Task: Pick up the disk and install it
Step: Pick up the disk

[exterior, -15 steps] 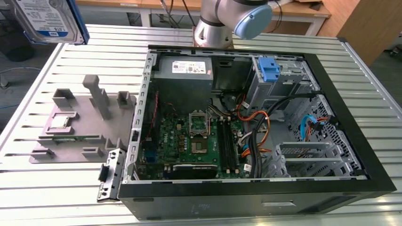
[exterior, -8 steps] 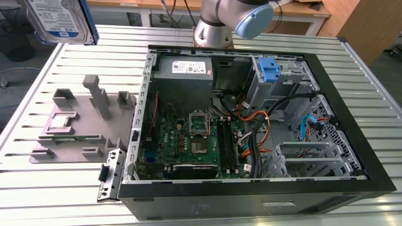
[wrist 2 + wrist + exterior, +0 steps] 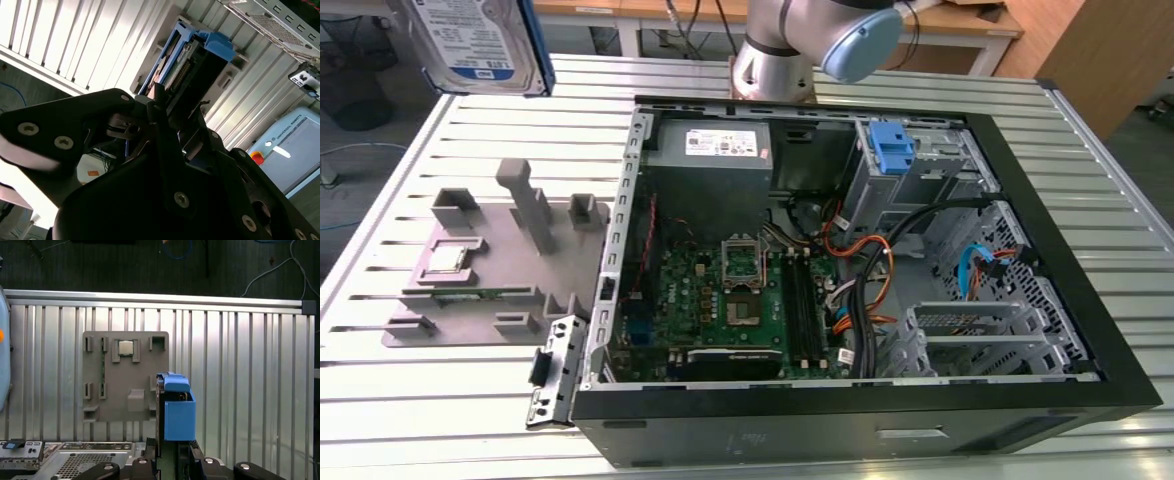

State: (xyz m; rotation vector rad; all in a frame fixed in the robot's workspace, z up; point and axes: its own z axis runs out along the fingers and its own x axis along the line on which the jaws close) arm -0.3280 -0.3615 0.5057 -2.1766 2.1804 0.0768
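Disk (image 3: 470,40), flat silver slab with blue plastic rails, clamped between black fingers (image 3: 165,135).

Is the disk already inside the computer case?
No, in the exterior view the disk is up in the air, outside the computer case.

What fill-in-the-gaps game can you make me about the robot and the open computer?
1. The rails on the disk are coloured ____.
2. The tray beside the computer case is coloured ____.
3. That tray lies at the exterior view's ____ of the computer case.
4. The gripper is not open: it is ____ on the disk.
Missing words: blue; grey; left; shut.
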